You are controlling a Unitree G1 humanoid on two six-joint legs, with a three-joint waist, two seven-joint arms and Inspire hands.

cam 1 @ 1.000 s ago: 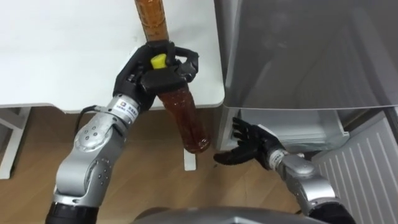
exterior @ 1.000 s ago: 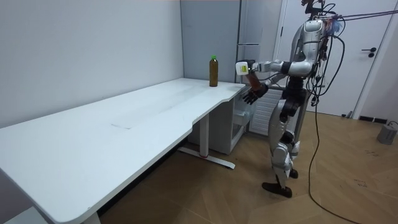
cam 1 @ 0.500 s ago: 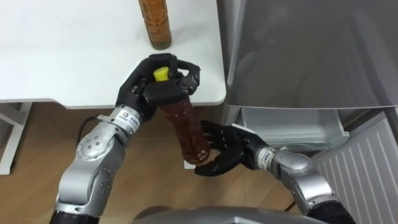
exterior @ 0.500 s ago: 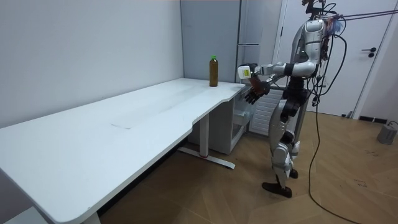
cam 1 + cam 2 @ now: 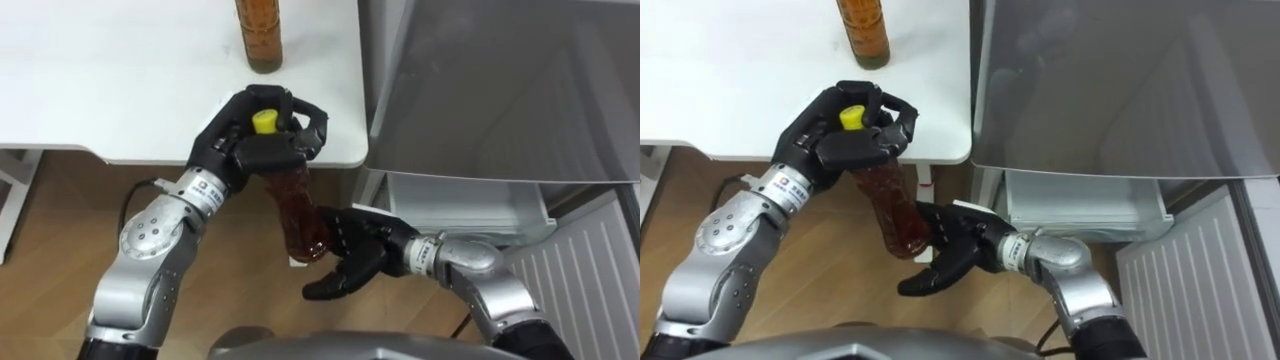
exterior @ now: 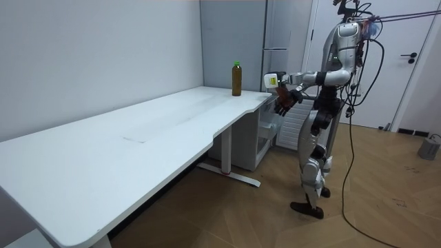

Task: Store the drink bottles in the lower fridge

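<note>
Reaching leftward, open right robot hand (image 5: pixel 360 252) now touches the bottle (image 5: pixel 299 212) that left robot hand (image 5: pixel 243 152) grips.

A long white table (image 6: pixel 138 131) stands on wood flooring (image 6: pixel 400 207) along a pale grey wall (image 6: pixel 89 55).

Lighting bright, even and diffuse, source overhead. White worktop (image 5: pixel 110 90) close to washed out, no hard glare. Grey fridge door (image 5: pixel 500 90) carries dull, soft reflections. Faint, soft-edged shadow lies on the floor (image 6: pixel 207 207) beneath the worktop.
</note>
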